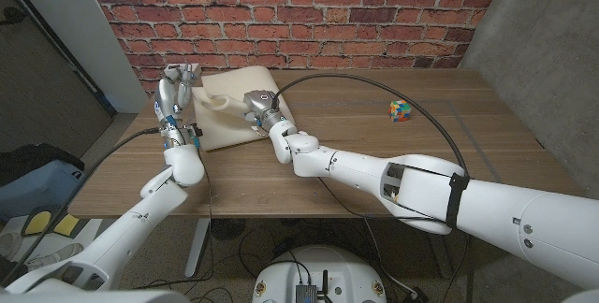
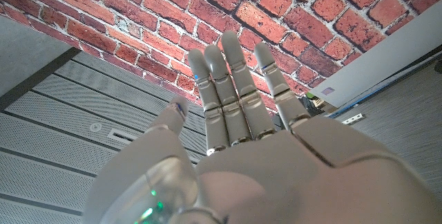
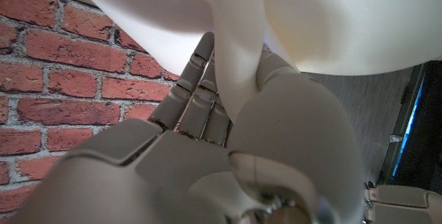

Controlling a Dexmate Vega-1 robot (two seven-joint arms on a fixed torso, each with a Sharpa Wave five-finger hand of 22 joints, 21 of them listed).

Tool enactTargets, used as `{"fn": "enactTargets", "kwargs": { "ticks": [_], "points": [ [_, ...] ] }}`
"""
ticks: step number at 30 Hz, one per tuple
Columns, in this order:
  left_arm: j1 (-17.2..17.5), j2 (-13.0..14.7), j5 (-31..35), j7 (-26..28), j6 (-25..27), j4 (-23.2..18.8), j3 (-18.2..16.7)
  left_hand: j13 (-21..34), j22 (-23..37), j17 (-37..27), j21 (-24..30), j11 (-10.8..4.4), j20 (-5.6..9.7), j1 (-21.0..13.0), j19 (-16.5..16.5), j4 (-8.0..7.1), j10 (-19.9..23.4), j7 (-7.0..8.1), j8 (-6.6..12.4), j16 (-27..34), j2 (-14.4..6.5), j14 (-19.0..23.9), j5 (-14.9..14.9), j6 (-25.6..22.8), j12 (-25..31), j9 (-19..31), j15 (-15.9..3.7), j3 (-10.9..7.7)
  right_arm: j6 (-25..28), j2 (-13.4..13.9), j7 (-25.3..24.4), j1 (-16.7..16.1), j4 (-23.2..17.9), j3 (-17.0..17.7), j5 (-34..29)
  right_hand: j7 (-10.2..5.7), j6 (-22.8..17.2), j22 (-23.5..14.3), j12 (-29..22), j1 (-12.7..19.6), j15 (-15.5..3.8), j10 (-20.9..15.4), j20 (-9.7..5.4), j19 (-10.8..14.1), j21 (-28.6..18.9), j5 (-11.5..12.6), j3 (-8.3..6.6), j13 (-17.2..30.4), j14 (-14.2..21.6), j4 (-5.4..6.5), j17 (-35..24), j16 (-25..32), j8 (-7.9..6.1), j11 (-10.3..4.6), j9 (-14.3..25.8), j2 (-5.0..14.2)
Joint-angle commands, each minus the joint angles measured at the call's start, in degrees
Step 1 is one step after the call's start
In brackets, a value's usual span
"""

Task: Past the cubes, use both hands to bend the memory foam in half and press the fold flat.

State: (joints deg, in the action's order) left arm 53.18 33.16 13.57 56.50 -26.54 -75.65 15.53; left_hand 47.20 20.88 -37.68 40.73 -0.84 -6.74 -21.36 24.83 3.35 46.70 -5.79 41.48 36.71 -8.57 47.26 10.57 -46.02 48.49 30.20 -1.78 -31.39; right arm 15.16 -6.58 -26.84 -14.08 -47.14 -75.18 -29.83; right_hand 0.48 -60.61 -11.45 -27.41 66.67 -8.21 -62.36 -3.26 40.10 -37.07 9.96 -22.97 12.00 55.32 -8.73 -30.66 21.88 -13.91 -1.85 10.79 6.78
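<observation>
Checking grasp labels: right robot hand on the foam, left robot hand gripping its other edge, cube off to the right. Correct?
Not quite. The left robot hand grips nothing: the left wrist view shows its fingers straight and apart, bare. The right robot hand is on the foam, cube off to the right.

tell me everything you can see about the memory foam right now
The memory foam is a cream, soft-looking slab lying at the table's far left, near the brick wall. Its surface is dented and creased where the right robot hand grips it; the right wrist view shows a pinched ridge of foam squeezed between that hand's fingers. It is not yet folded in half. The left robot hand is raised beside its left edge, fingers spread.
</observation>
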Motion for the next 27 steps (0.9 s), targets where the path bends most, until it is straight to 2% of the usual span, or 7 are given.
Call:
{"fn": "enactTargets", "kwargs": {
  "ticks": [1,7,11,15,18,23,27],
  "points": [
    [1.8,2.2,-5.3,-7.4,8.5,-4.5,-1.3,-5.0,-0.6,4.9,0.8,0.27,-0.36,2.9,-1.2,-0.77,-3.1,0.40,-4.13,-5.0,1.3,-2.3,-0.3,3.9,-3.8,-3.5,0.78,-0.25,-2.6,-5.2,1.1,1.8,8.3,-2.8,-1.6,-1.14,-1.3,-0.1,0.5,0.8,-4.10,-0.5,-0.14,-0.6,-0.4,-0.1,-0.18,0.0,-1.0,-0.34,0.8,-1.1,0.14,-0.85,0.2,0.05],
    [2.5,5.4,-9.4,-15.2,21.0,-9.5,-1.9,-13.4,-4.9,13.4,-2.4,2.32,-1.14,8.1,-8.5,-1.19,-11.5,1.96,-12.83,-16.4,3.5,-11.6,-0.5,10.4,-10.8,-10.5,1.56,-0.86,-3.9,-9.2,0.9,3.3,15.6,-4.2,-1.4,-1.64,-1.0,-0.1,1.2,-0.1,-3.82,-0.2,-0.06,-1.4,-0.5,-0.2,0.33,-0.2,-1.7,0.18,1.5,-1.8,0.39,-2.03,0.3,-0.01],
    [2.2,6.7,-12.3,-19.0,28.3,-11.7,-2.0,-17.9,-8.3,18.1,-4.9,2.71,-2.61,11.2,-11.3,-1.84,-17.6,0.84,-17.64,-21.0,4.2,-17.2,-0.5,15.1,-17.3,-14.1,2.91,-0.52,-5.7,-12.8,0.8,4.4,22.7,-6.1,-1.3,-1.85,-1.1,0.0,1.4,-0.3,-3.85,-0.2,-0.06,-1.7,-0.5,-0.2,0.55,-0.2,-1.8,0.28,1.7,-1.9,0.45,-2.40,0.3,-0.05],
    [1.6,7.5,-15.2,-22.1,33.0,-12.8,-1.7,-20.3,-9.8,21.0,-6.1,3.64,-2.69,12.1,-11.5,-1.93,-20.6,0.33,-20.49,-23.3,3.8,-20.3,-0.3,18.4,-21.1,-16.2,3.66,-0.87,-6.6,-13.8,1.5,4.9,25.1,-7.4,-0.4,-2.06,-1.1,0.0,1.6,-0.4,-3.98,-0.4,-0.03,-1.8,-0.6,-0.2,0.70,-0.3,-1.9,0.33,1.8,-2.0,0.48,-2.51,0.3,-0.04],
    [0.5,9.1,-16.7,-25.5,37.0,-13.4,-0.8,-22.9,-10.5,23.5,-8.1,3.51,-1.69,12.7,-13.8,-3.10,-22.8,0.74,-23.02,-24.8,1.0,-22.8,-0.1,20.6,-24.5,-18.0,3.88,-2.34,-6.9,-13.9,2.0,5.3,25.6,-8.0,0.5,-1.99,-1.1,0.0,1.7,-0.3,-4.17,-0.4,-0.03,-1.9,-0.6,-0.1,0.82,-0.3,-1.9,0.23,1.8,-2.0,0.51,-2.37,0.3,-0.11],
    [-2.1,12.8,-16.6,-31.4,41.4,-13.5,2.6,-27.3,-10.6,26.6,-12.0,1.69,2.50,12.6,-19.6,-6.08,-26.0,1.77,-25.21,-26.1,-2.2,-28.5,0.4,19.0,-29.7,-19.5,2.43,-6.01,-7.1,-13.8,2.2,5.8,25.8,-8.7,1.9,-2.02,-1.1,0.0,1.9,-0.4,-4.11,-0.5,0.08,-2.0,-0.7,-0.1,0.99,-0.4,-1.8,0.29,1.8,-1.9,0.57,-2.46,0.3,0.00],
    [-4.3,14.8,-15.0,-34.4,43.7,-13.5,5.7,-30.5,-10.6,27.8,-13.8,-1.01,4.14,9.1,-20.8,-4.54,-27.7,4.93,-28.19,-26.4,-1.8,-31.2,0.4,20.8,-33.0,-19.7,0.53,-11.00,-7.3,-13.8,2.9,6.1,26.0,-9.2,2.8,-1.94,-1.1,0.1,2.1,-0.3,-4.24,-0.7,0.10,-2.1,-0.9,-0.1,1.19,-0.4,-1.5,0.21,1.7,-1.7,0.62,-2.27,0.3,0.06]
  ]
}}
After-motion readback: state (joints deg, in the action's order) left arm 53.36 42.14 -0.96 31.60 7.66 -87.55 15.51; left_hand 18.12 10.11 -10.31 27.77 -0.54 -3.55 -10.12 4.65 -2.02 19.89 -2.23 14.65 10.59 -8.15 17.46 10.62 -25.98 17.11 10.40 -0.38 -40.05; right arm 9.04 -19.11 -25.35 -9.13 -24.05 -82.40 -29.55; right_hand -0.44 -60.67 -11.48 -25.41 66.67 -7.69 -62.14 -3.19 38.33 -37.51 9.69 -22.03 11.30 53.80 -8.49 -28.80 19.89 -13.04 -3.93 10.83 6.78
